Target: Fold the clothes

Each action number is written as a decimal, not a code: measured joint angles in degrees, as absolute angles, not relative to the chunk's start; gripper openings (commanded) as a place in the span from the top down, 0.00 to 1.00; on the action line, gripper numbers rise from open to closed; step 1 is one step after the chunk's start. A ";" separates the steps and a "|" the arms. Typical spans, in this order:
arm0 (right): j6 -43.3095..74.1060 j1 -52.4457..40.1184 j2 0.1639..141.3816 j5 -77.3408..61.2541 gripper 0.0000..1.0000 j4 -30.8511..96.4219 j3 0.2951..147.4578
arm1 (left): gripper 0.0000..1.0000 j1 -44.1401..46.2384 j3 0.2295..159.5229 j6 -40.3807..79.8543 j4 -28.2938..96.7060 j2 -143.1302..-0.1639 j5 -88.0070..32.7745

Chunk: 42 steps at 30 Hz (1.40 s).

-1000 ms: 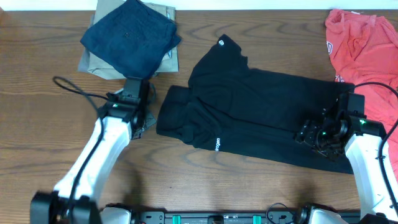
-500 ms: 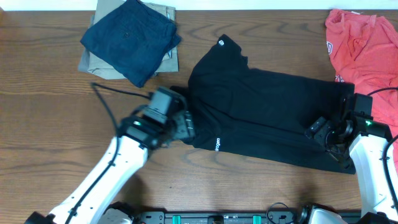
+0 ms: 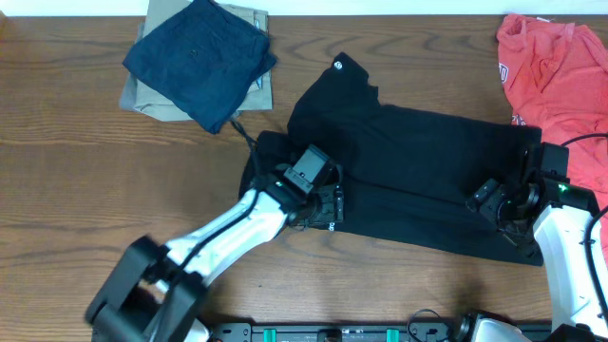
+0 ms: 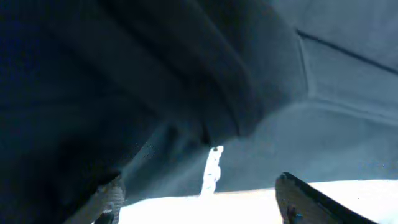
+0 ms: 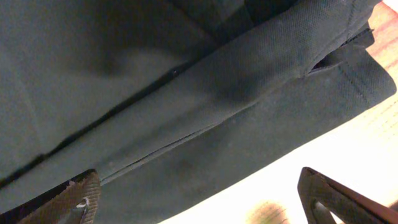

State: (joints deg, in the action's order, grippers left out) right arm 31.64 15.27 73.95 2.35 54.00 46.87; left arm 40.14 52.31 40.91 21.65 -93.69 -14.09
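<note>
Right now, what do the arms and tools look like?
White links with black joints on left arm and right arm. The left tool and right tool are black. Thin black left cable and right cable loop from the wrists.

Bare table (image 3: 66, 190) is lying open at left and front. A folded stack (image 3: 199, 57) is blocking the far-left corner; a red garment (image 3: 556, 76) is crowding the right, seemingly touching the black T-shirt (image 3: 418, 161).

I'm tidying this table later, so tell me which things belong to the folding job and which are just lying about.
Job in hand: black T-shirt; left end effector; right end effector.

Lying about: navy garment; khaki garment under it; red shirt.
</note>
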 measured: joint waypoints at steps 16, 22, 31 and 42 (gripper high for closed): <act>31.40 15.27 73.95 2.39 0.01 53.91 46.87 | 0.41 40.14 52.31 44.05 15.57 -95.46 -13.98; 31.40 15.27 73.95 2.37 0.01 53.89 46.87 | 0.49 40.14 52.31 46.26 13.91 -97.32 -13.56; 31.38 15.27 73.95 2.39 0.01 54.13 46.87 | 0.69 40.14 52.31 46.72 11.66 -98.91 -13.34; 31.20 15.27 73.95 2.39 0.01 54.06 46.87 | 0.89 40.16 52.31 46.39 10.41 -98.91 -12.03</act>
